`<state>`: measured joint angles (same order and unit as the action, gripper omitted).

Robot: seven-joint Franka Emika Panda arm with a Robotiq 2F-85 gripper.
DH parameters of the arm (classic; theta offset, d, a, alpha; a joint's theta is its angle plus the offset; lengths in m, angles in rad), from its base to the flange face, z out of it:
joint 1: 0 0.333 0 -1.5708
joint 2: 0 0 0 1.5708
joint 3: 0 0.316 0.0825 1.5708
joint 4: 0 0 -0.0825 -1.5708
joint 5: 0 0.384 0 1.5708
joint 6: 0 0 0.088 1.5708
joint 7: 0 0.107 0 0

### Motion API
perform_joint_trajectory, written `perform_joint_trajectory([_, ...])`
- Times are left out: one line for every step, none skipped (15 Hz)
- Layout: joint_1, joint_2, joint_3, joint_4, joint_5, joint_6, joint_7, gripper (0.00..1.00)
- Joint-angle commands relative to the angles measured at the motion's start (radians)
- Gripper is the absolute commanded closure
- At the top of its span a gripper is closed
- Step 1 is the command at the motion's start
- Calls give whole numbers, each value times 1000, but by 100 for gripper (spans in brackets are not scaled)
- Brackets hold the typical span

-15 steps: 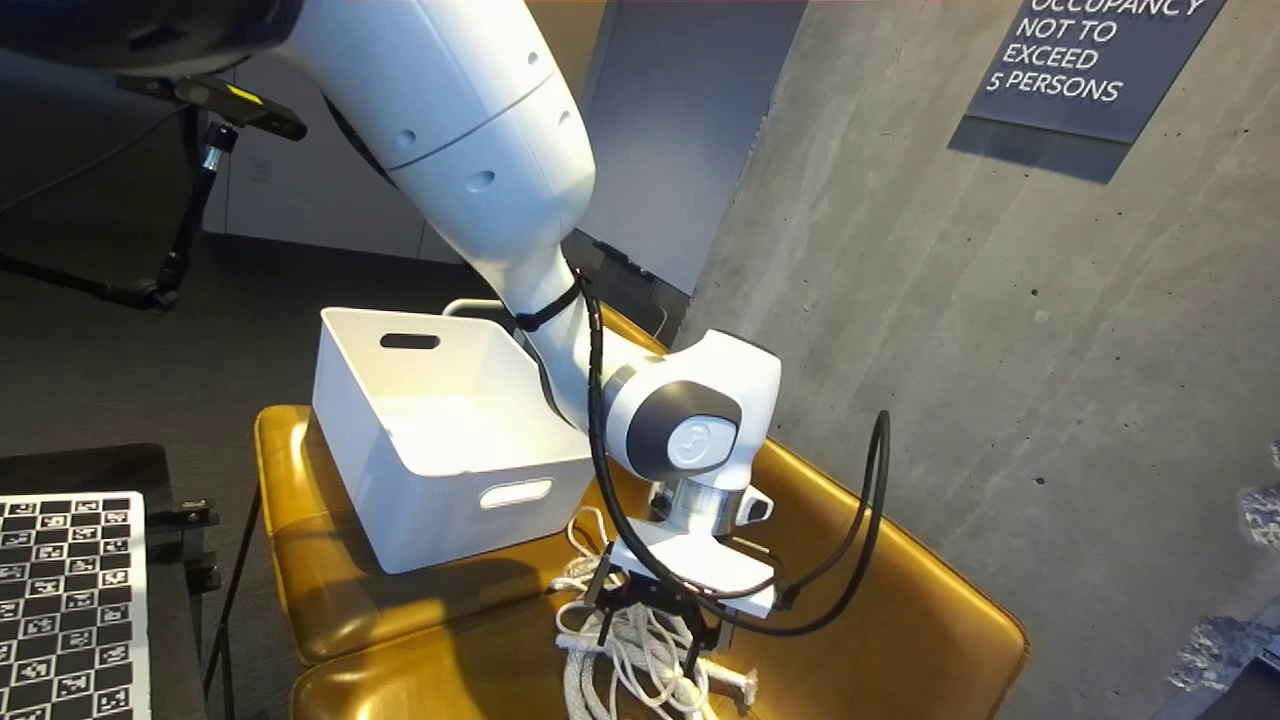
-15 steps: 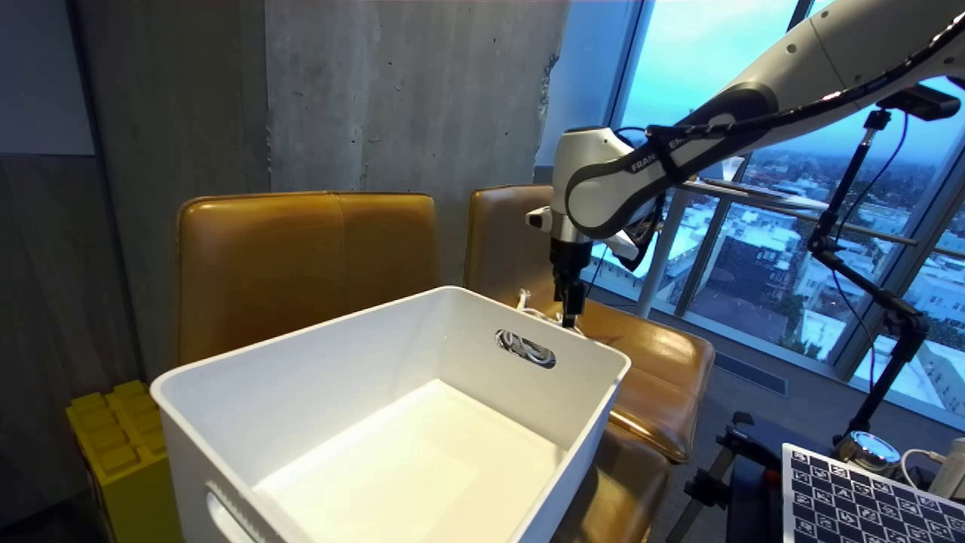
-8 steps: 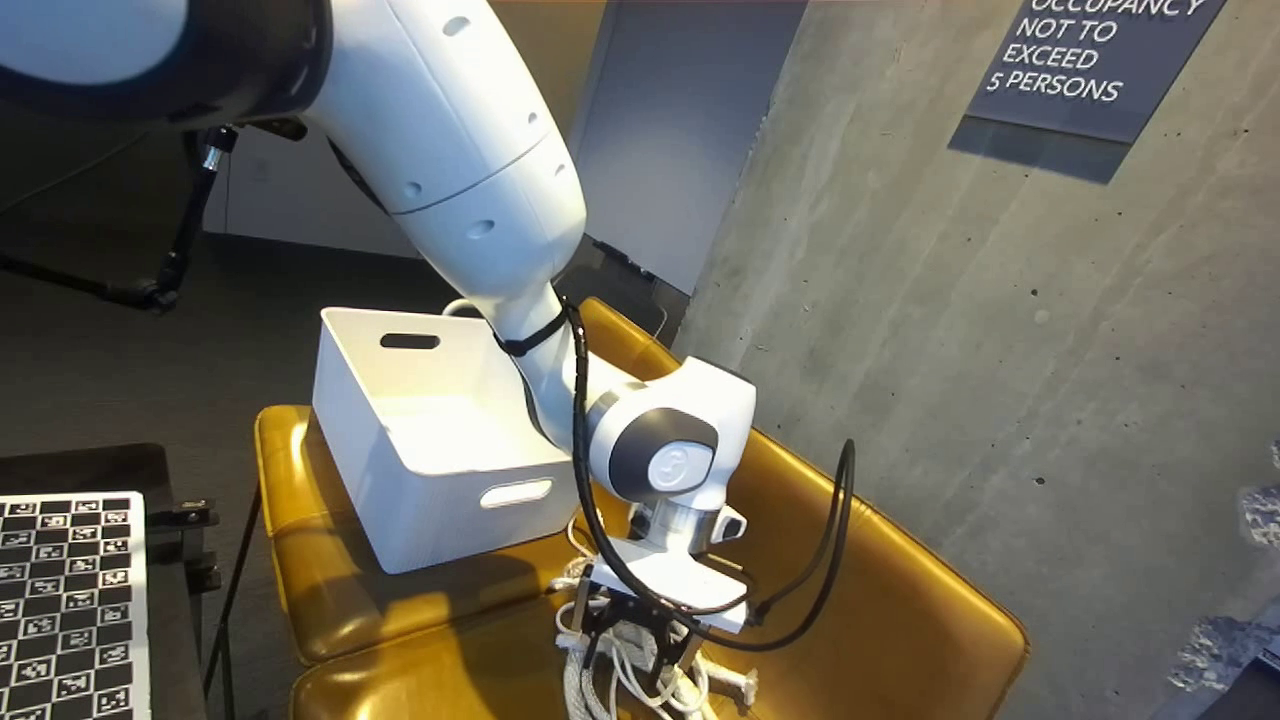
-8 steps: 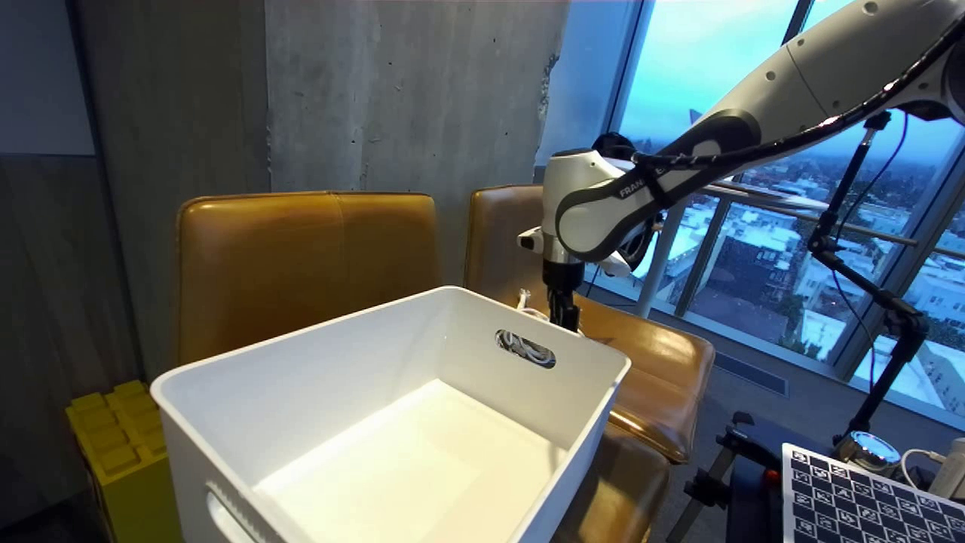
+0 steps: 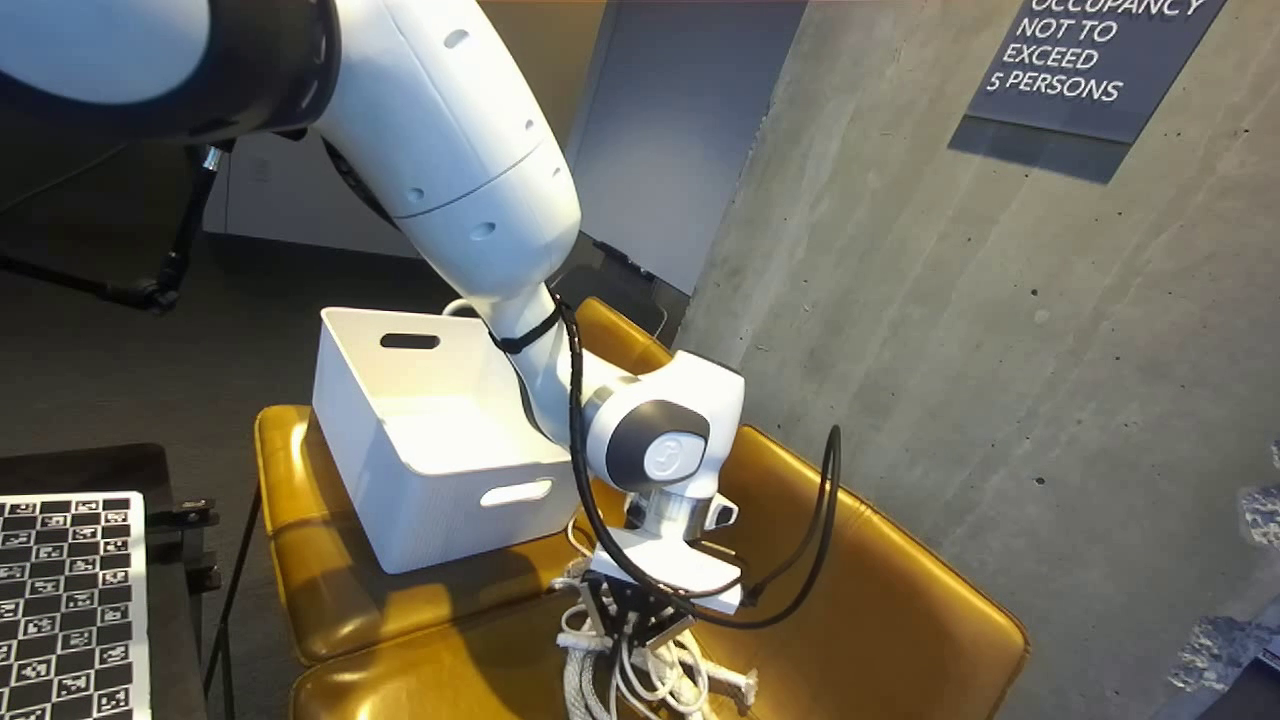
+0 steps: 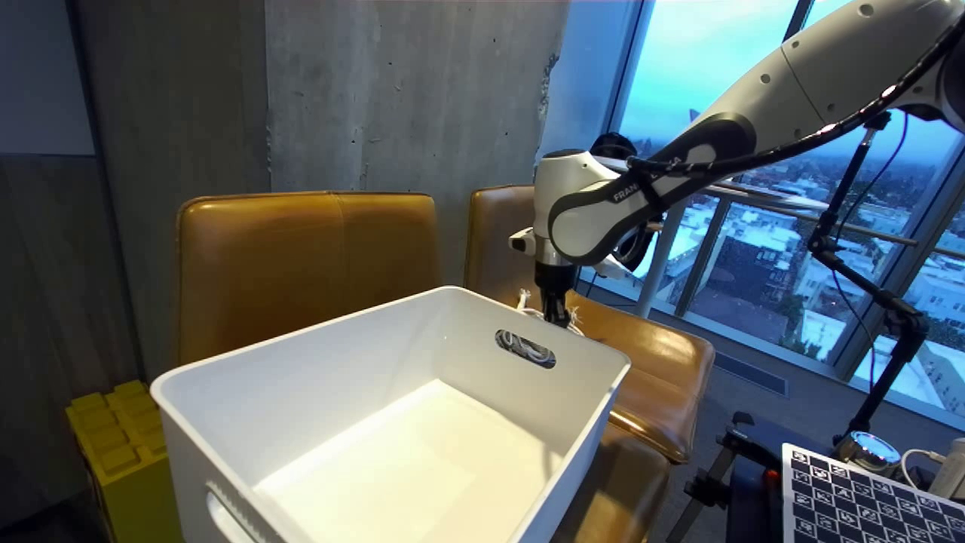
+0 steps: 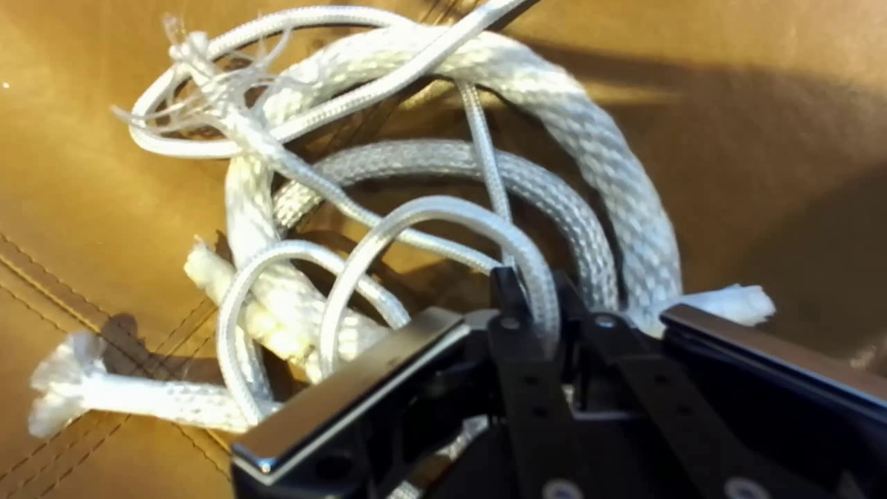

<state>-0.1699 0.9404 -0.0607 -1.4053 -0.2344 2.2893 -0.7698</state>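
Rope bundle (image 7: 416, 158): white and grey, of thick and thin strands, loosely coiled, its frayed ends spread outward. Support: brown leather seat (image 5: 420, 680).

Step in hand: a grip on the bundle, judged to be taken at one thin cord (image 7: 443, 206). The jaws of the end effector (image 7: 537, 287) are set narrow, and the raised loop of that cord is seen to pass between the fingertips (the part of the grip lower down is hidden by the linkage). No thick strand is seen to be caught there.

Next move, as judged: a firm hold on the cord is called for before any lift, and a slow, straight rise is advised. Other strands are crossed around the gripped one, so the rest of the bundle could be dragged unevenly, or the cord pulled out alone.

Position: the end effector is pointed downward, its tips placed among the coils. In the wrist view, the thick coil (image 7: 603, 145) is extended beyond the fingertips, and most of the frayed ends are found to the left. In an exterior view, the bundle is spread below and around the tips, near the white box (image 5: 440, 525), by whose wall it is mostly masked in an exterior view.
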Motion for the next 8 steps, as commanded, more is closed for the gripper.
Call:
perform_joint_trajectory([20,-42,0,-10,-49,-1,-8,100])
perform_joint_trajectory([26,-48,-2,-12,-60,1,-10,100])
perform_joint_trajectory([30,-53,-4,-14,-68,12,-6,99])
perform_joint_trajectory([34,-59,-6,-19,-81,13,-11,99])
perform_joint_trajectory([36,-64,-8,-23,-94,18,-13,78])
perform_joint_trajectory([37,-68,-10,-27,-104,21,-13,70])
perform_joint_trajectory([37,-72,-10,-31,-113,23,-14,63])
perform_joint_trajectory([36,-74,-10,-34,-119,27,-12,57])
